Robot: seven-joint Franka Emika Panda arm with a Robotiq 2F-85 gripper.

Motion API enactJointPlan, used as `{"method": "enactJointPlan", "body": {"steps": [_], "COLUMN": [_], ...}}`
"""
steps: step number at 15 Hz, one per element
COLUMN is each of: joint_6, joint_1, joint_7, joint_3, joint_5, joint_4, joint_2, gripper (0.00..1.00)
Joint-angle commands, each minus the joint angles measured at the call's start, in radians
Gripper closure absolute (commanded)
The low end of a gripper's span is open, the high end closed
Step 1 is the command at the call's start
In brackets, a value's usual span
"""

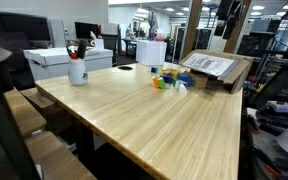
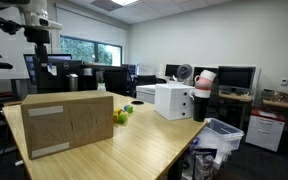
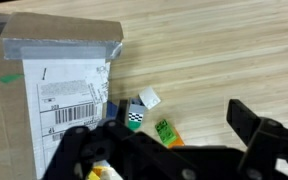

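Claw (image 3: 162,140): we see its jaws spread wide, gripping nothing, above the blocks.
Hidden: its dark body covers the lower toys; a yellow piece (image 3: 100,172) peeks out at seven o'clock, shape unclear.
Toy cluster (image 1: 169,80) (image 2: 121,116): only a colourful blur in both exterior views.
Green block (image 3: 165,131): bright, flat on the bench (image 3: 224,50), between the fingers.
Neighbours: checkered block (image 3: 134,118) at ten o'clock, white block (image 3: 149,98) at eleven, cardboard box (image 3: 54,80) at nine, its label unreadable.

Green block (image 3: 165,131), white block (image 3: 149,98) and checkered block (image 3: 134,119) lie clustered on the table (image 3: 214,50), just beside the cardboard box (image 3: 59,45).
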Motion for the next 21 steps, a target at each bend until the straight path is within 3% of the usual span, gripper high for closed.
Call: {"method": "enactJointPlan", "body": {"steps": [1, 7, 21], "joint_6": [0.02, 0.039, -0.034], "joint_1": [0.004, -0.019, -0.132], "joint_7": [-0.028, -0.011, -0.009], "joint_3": [0.001, 0.013, -0.003], "joint_5": [0.017, -0.055, -0.406], "joint_4": [-0.016, -0.04, -0.079], "joint_2": [0.054, 0.078, -0.005], "gripper": [0.0, 0.0, 0.0]}}
